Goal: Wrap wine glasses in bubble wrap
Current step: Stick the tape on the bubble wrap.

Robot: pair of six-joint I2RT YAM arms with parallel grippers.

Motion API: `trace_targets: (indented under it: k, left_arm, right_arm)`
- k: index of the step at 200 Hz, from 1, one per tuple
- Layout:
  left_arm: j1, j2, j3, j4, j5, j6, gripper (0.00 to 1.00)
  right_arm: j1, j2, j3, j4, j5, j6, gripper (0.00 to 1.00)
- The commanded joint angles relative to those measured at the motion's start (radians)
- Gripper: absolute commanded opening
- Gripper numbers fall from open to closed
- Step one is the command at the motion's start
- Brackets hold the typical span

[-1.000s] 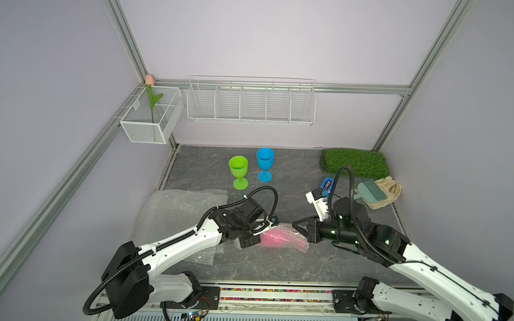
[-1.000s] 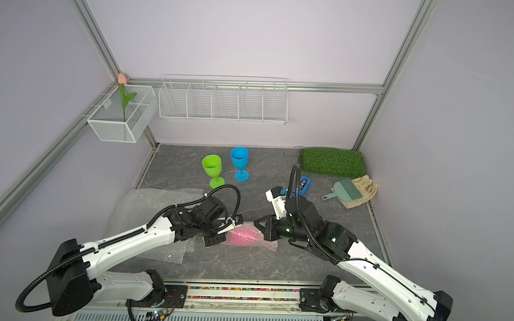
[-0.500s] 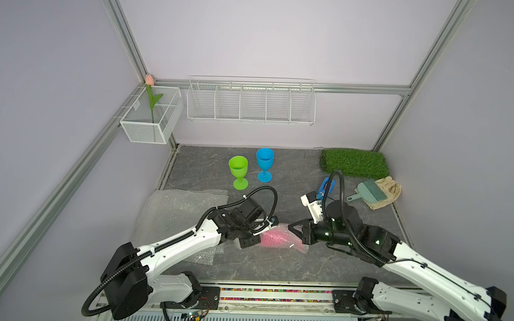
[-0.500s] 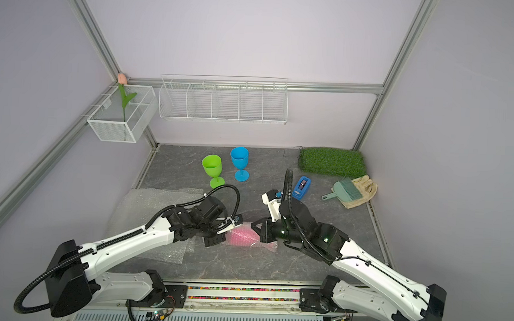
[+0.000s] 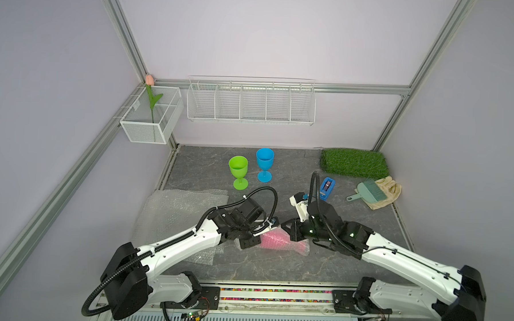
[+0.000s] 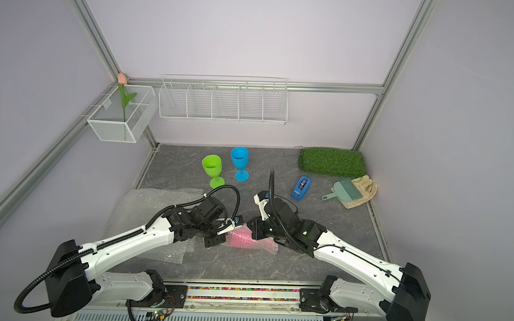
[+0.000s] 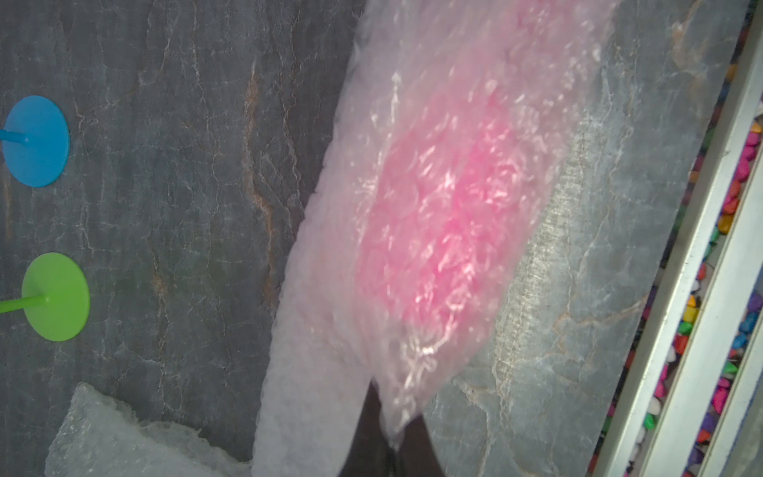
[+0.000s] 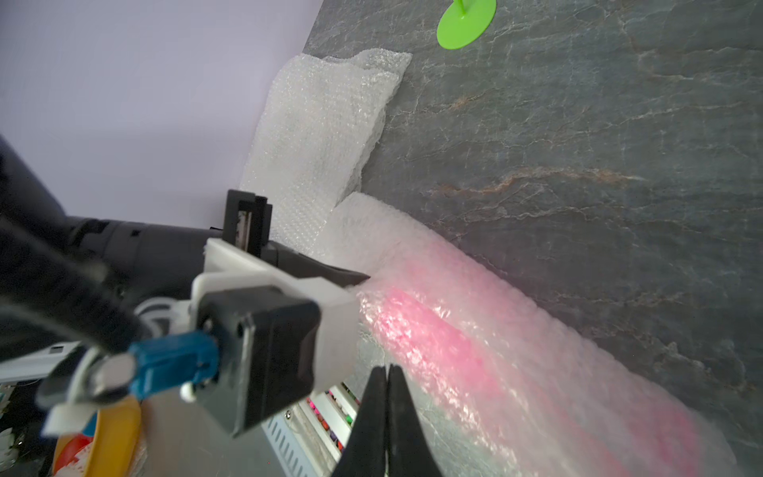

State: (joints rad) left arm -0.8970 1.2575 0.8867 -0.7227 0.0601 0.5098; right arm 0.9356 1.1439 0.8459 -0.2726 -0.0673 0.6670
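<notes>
Bubble wrap (image 5: 299, 248) around the pink goblet (image 5: 276, 241) could unroll, so my left hand (image 7: 390, 442) pinches it; right hand (image 8: 387, 396) closed, empty, beside the goblet.

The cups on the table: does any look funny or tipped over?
Only the pink goblet lies sideways, rolled in bubble wrap that the left gripper pinches, right gripper close by. The green goblet and blue goblet stand upright. Nothing spilled.

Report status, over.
Left pincer shut on bubble wrap; right pincer shut. Pink glass rolled inside, lying flat. Green glass, blue glass stand bare. Nothing blocking.
</notes>
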Motion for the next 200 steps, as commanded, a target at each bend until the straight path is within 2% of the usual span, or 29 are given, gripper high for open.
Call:
trace_targets:
  k: [1,56,97,136,200]
  left_arm:
    - [-0.002,-0.02,-0.012,0.009,0.024,0.016,0.0]
    - [-0.003,-0.021,-0.02,0.016,0.021,0.018,0.0]
    - [-0.002,-0.012,-0.022,0.018,0.015,0.018,0.0]
    - [-0.003,-0.006,-0.02,0.019,0.019,0.018,0.0]
    - [-0.005,-0.013,-0.017,0.012,0.027,0.018,0.0]
  right_arm:
    - [-0.021,0.048,-0.018,0.074,0.023,-0.066,0.07]
    - [-0.089,0.13,-0.029,0.122,-0.01,-0.136,0.07]
    - [-0.108,0.113,-0.034,0.108,-0.029,-0.162,0.07]
    - [-0.11,0.038,-0.064,0.106,-0.049,-0.183,0.07]
    - [-0.057,-0.154,-0.194,0.243,-0.226,-0.254,0.07]
